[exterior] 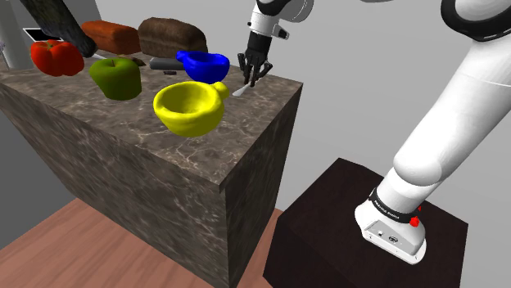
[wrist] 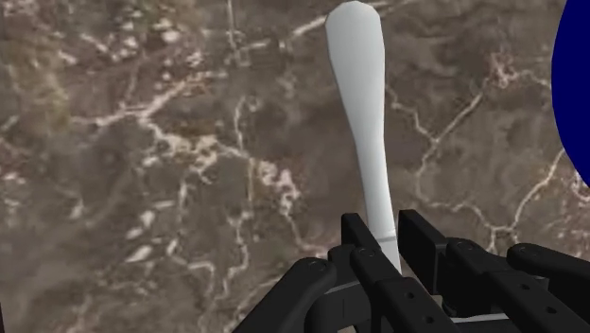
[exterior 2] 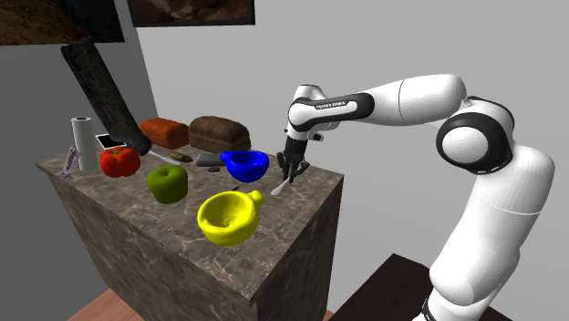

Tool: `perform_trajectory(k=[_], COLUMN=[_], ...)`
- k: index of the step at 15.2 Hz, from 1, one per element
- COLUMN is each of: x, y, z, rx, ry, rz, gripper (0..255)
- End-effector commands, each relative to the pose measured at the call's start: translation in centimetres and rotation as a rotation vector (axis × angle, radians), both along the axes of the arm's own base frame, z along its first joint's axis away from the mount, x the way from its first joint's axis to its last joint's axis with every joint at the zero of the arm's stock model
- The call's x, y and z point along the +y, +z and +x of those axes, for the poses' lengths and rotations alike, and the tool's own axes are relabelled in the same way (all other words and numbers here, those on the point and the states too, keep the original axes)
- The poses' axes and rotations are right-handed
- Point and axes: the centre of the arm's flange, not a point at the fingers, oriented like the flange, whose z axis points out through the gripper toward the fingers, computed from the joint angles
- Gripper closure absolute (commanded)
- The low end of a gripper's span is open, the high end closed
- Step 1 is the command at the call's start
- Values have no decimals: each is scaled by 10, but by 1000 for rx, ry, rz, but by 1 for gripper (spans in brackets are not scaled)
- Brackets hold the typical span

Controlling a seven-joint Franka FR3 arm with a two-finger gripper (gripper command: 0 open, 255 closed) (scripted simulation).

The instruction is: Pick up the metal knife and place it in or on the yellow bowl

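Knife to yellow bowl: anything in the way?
Nothing visible. The gripper clasps the pale knife on the counter. Bare marbled surface lies between it and the yellow bowl. The blue bowl sits off to the side.

Domestic kitchen, on the evidence. A marble-patterned tabletop (exterior: pixel 246 113) carries a dark loaf (exterior: pixel 172 37), a reddish loaf (exterior: pixel 110 34), a red pepper (exterior: pixel 56 57), a green pepper (exterior: pixel 115 78), a yellow bowl (exterior: pixel 190 106), a blue bowl (exterior: pixel 205 65) and a paper-towel roll (exterior 2: pixel 84 141). Wooden floor (exterior: pixel 65 245) below. Grey wall (exterior 2: pixel 219 64) behind, with a framed picture (exterior 2: pixel 191 11).
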Motion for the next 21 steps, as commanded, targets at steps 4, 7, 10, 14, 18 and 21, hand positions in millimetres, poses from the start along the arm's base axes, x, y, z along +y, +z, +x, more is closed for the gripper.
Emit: perform_trajectory(k=[4,7,10,14,18,21], x=[-1,-1,-1,-1,-1,-1], y=[5,21,37,58,79,95], z=[0,0,0,0,0,0], rx=[8,8,8,8,8,8], ry=[0,0,0,0,0,0], rz=[0,0,0,0,0,0], gripper=[255,255,255,255,255,255])
